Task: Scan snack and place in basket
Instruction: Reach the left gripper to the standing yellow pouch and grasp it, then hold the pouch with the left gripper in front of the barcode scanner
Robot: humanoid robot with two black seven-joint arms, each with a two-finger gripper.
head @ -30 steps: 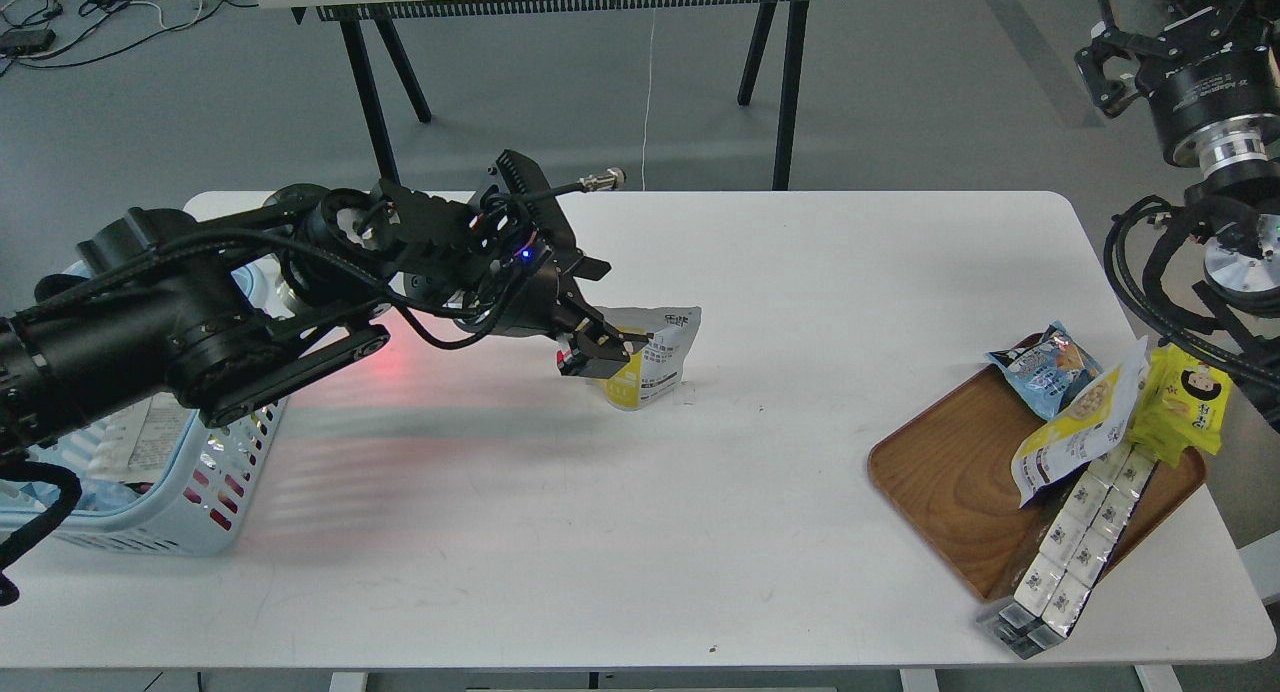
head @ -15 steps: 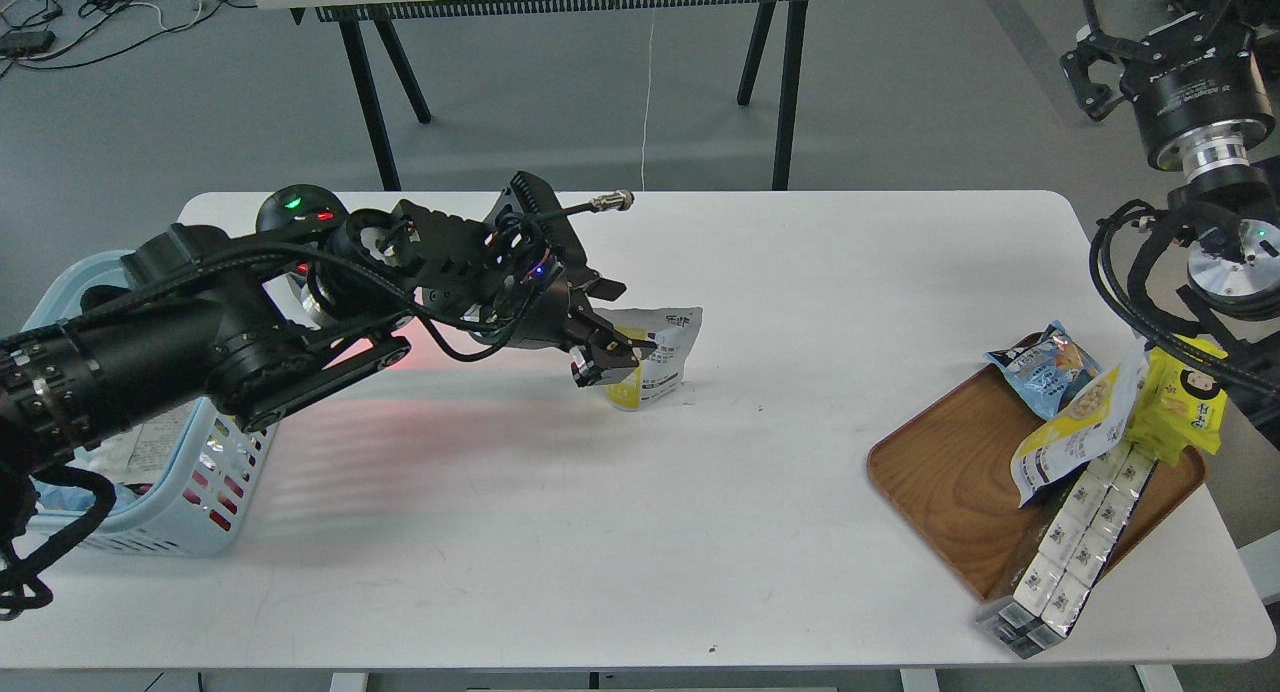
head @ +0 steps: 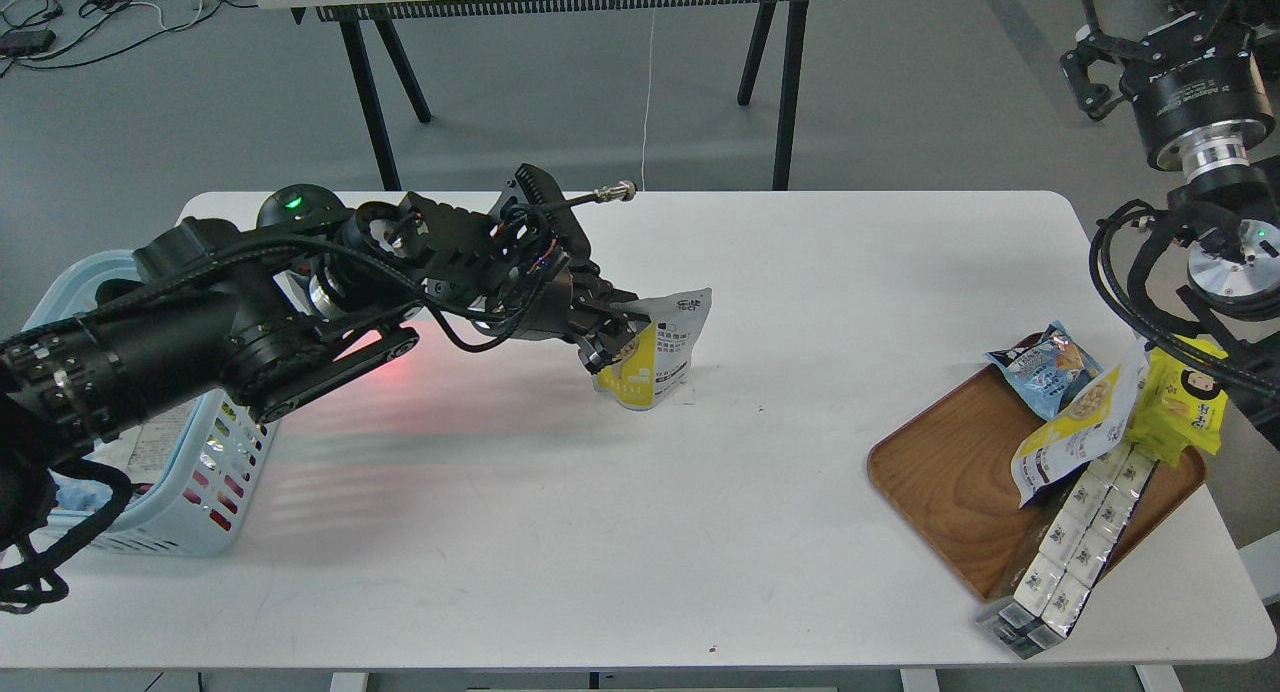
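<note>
Smooth white table point(head: 560, 532), left gripper point(head: 612, 334) pinching crinkled foil snack point(head: 665, 357)

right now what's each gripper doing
Left gripper: jaws closed on the snack, pouch tilted.
Right gripper: raised off the table, holding nothing, jaws open.

the snack point(head: 660, 357) is showing crinkled glossy foil, catching light on its white upper part. the left gripper point(head: 618, 334) is appearing as matt black plastic or metal. the basket point(head: 215, 477) is looking like smooth light blue plastic. the tray point(head: 950, 477) is showing satin brown wood grain. the table point(head: 600, 532) is presenting a smooth matt white top, reflecting a red glow.
</note>
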